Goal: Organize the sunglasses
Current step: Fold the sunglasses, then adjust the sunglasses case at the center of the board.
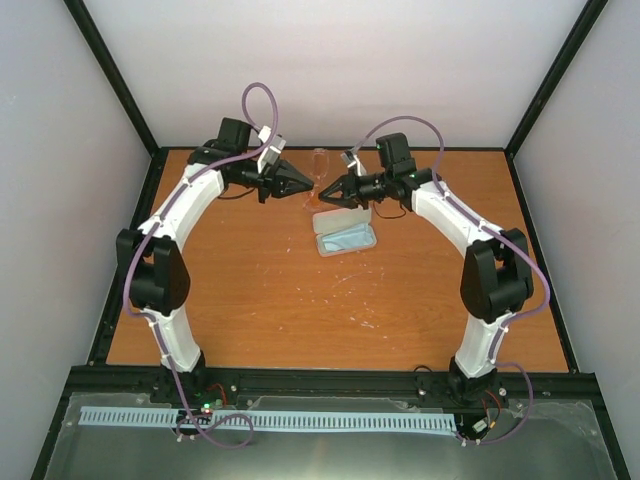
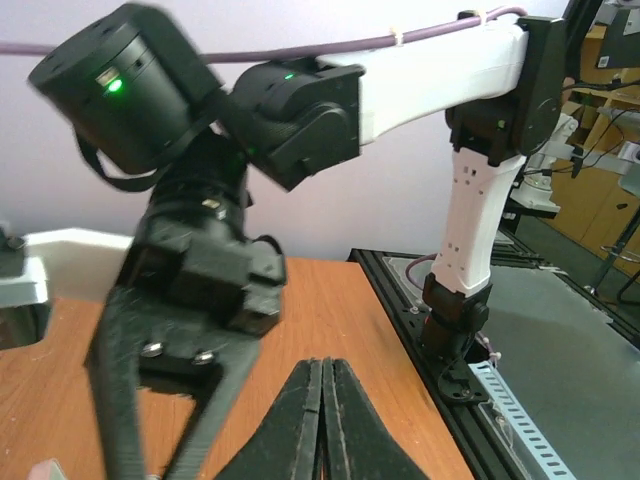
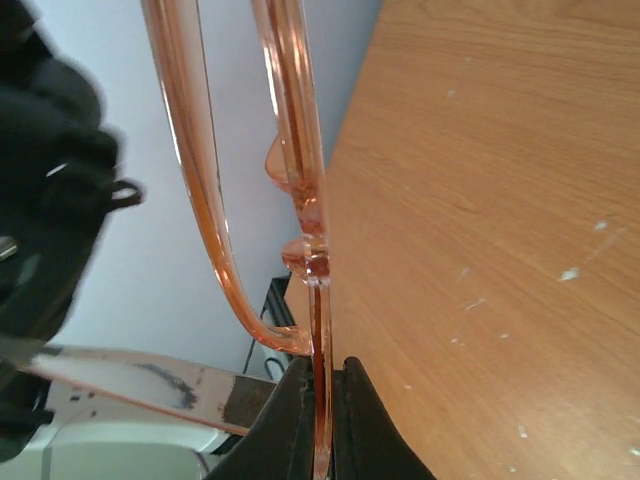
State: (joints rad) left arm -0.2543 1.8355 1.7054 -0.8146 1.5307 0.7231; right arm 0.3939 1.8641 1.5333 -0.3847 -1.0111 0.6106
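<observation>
Subject: the sunglasses (image 3: 300, 150) are off the table (image 1: 280, 300), held in the air between the two arms towards the far side, just beyond the open case (image 1: 318, 238) with the blue cloth (image 1: 350, 238) lying in it.

Hold: I find the right gripper (image 3: 322, 400) closed down to a thin slit on the amber frame. The frame rises straight out from between its fingertips.

Orientation: the long axis of the sunglasses runs in line with the right fingers, pointing away from them. In the overhead view this shows as a narrow strip running near to far, with the free end towards the back wall. I cannot tell from these views whether the arms of the sunglasses are folded.

Left gripper (image 2: 322, 420): its fingers are pressed flat together with nothing visible between them. Overhead, its tip sits just beside the sunglasses on their left. I cannot confirm contact.

Judgement: the right arm has the load and the case lies nearer to it, just on the near side of its fingers. Laying the sunglasses in calls for turning their long axis along the length of the case.
</observation>
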